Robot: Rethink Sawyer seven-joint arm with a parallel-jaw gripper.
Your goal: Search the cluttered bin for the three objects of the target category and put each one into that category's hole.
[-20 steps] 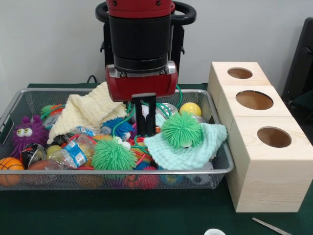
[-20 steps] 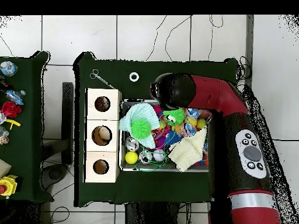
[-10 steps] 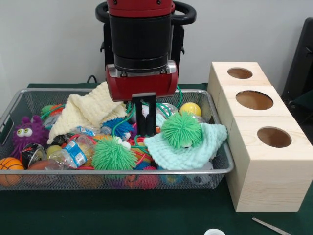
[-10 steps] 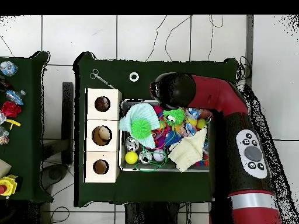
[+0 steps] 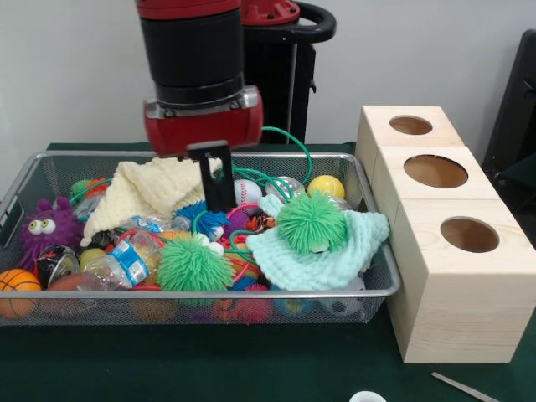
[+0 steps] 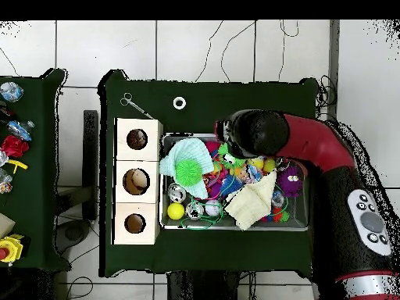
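Note:
The wire mesh bin (image 5: 209, 293) is full of toys: two green fuzzy balls (image 5: 311, 222) (image 5: 194, 262), a mint cloth (image 5: 339, 251), a cream cloth (image 5: 151, 188), a yellow ball (image 5: 326, 186) and a purple monster (image 5: 46, 226). My gripper (image 5: 219, 201) hangs over the bin's middle, just right of the cream cloth. It looks shut and empty, its tips just above a blue fuzzy toy (image 5: 205, 219). The mid-sized hole (image 5: 469, 234) is in the nearest wooden cube. In the overhead view the arm's head (image 6: 250, 137) hides the gripper; the bin (image 6: 234, 227) and that hole (image 6: 137, 139) show.
Three pale wooden cubes stand in a row right of the bin, with the widest hole (image 5: 435, 171) in the middle and the smallest (image 5: 410, 125) farthest. A green cord (image 5: 285, 138) loops up from the clutter. A metal tool (image 5: 465, 387) and a white ring (image 5: 367, 397) lie on the green table.
My gripper has moved left in the front view, away from the mint cloth toward the cream cloth. The toys have not visibly shifted.

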